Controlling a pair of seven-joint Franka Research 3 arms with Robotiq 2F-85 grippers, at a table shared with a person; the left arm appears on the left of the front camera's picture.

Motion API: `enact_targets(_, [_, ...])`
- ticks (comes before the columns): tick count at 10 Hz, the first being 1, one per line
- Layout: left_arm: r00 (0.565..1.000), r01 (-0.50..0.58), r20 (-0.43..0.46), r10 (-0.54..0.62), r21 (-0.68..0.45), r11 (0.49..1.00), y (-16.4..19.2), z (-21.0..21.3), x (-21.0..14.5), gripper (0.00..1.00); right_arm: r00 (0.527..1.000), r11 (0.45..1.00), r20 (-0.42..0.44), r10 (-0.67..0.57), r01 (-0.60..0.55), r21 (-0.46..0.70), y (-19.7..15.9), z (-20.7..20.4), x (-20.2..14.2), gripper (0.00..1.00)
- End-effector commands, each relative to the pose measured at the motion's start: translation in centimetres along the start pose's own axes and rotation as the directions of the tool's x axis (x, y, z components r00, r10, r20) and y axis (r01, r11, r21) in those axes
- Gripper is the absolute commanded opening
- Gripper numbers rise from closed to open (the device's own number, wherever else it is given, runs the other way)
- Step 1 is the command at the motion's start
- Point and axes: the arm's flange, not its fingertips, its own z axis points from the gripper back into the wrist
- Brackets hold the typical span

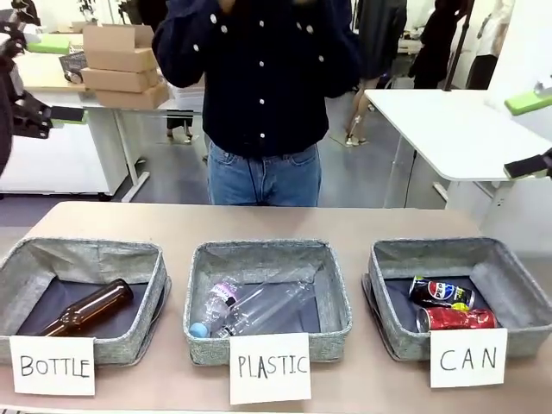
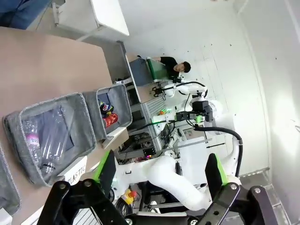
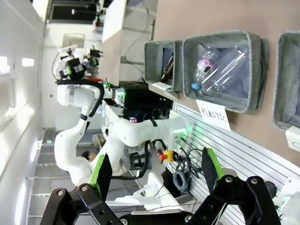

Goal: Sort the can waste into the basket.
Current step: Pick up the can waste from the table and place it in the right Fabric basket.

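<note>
Across the tan bench (image 1: 259, 220) a person (image 1: 259, 78) in a dark dotted shirt and jeans stands at the far edge, with cardboard boxes (image 1: 125, 65) and a white table (image 1: 448, 129) behind. Three grey fabric baskets sit in a row along the near side. At the robot's right, the basket marked "CAN" (image 1: 509, 293) holds both cans lying on their sides: the dark blue Pepsi can (image 1: 440, 292) and, touching it on the near side, the red dented can (image 1: 455, 319). In the middle, the "PLASTIC" basket (image 1: 332, 302) holds clear plastic bottles (image 1: 250, 308). On the left, the "BOTTLE" basket (image 1: 26, 276) holds a brown glass bottle (image 1: 88, 307). Both arms are raised clear of the bench. The left hand (image 2: 159, 176) stands wide with nothing between its green pads; the right hand (image 3: 154, 173) is likewise wide and empty.
</note>
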Motion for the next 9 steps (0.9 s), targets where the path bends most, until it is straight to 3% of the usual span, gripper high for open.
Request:
enact_targets(1, [1.0, -0.016, 0.01, 0.016, -0.024, 1.0, -0.27, 0.53, 0.34, 1.0, 1.0, 1.0, 0.007, 0.022, -0.022, 0.018, 0.18, -0.28, 0.22, 1.0])
enact_targets(9, [1.0, -0.016, 0.01, 0.016, -0.024, 1.0, -0.27, 0.53, 0.34, 1.0, 1.0, 1.0, 0.007, 0.022, -0.022, 0.018, 0.18, -0.28, 0.22, 1.0])
